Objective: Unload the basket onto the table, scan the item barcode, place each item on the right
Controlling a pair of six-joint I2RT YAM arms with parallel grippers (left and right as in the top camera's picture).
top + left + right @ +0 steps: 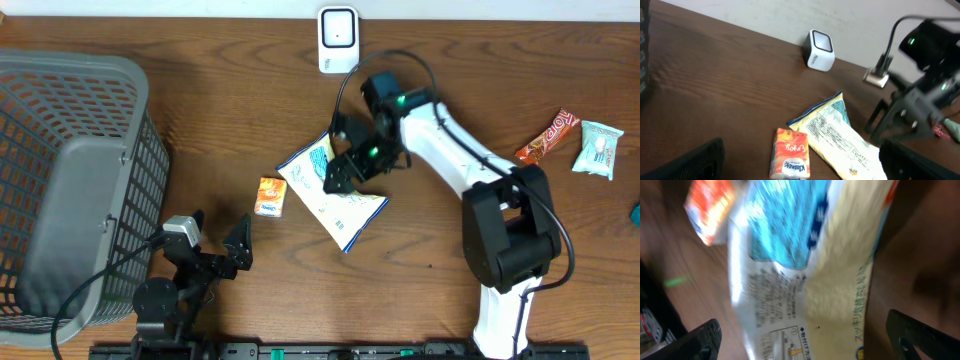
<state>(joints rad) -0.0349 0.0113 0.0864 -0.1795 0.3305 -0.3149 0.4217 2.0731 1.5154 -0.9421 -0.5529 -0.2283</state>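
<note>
The item, a white and blue snack bag [340,205], lies flat on the wooden table, printed side up. My right gripper [348,168] hangs open just above the bag's upper end. In the right wrist view the bag [805,265] fills the space between the spread fingers of that gripper [805,342], blurred. The white barcode scanner [338,40] stands at the table's far edge, also seen in the left wrist view [819,50]. My left gripper [222,246] is open near the front edge, with nothing in it. It looks towards the bag [835,137].
An orange tissue pack [270,197] lies just left of the bag. A grey mesh basket [70,180] fills the left side. A brown and orange snack bar [547,138] and a pale teal pack [598,148] lie at the far right.
</note>
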